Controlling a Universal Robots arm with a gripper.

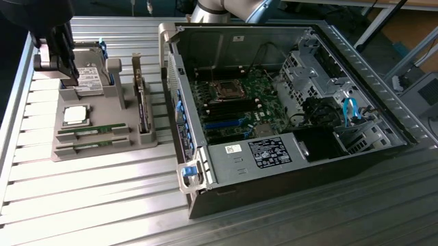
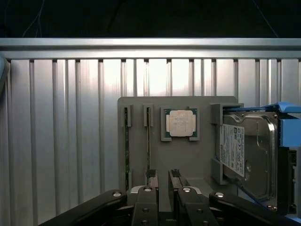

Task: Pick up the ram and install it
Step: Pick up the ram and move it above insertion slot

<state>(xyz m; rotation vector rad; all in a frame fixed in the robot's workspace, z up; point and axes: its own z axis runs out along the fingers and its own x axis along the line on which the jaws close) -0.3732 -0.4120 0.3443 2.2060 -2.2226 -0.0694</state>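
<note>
The gripper (image 2: 162, 177) hangs with its jaws spread and nothing between them, over the grey holder tray (image 2: 188, 160). The ram stands on edge in that tray as two green sticks, side by side in slotted posts. The ram stick closer to the processor (image 2: 148, 136) lies almost in line with one finger, while the outer ram stick (image 2: 126, 146) sits just beyond it at the tray's edge. Both run lengthwise straight away from the fingers, so the jaw gap crosses their thin faces, offset slightly to one side.

Past them sits the square silver processor (image 2: 181, 123), then the hard drive (image 2: 244, 150) with its blue bracket. In the exterior view an expansion card (image 1: 142, 110) stands at the tray's far side. Well apart, towards that view's right, the open computer case (image 1: 356, 154) shows its motherboard (image 1: 236, 102).
</note>
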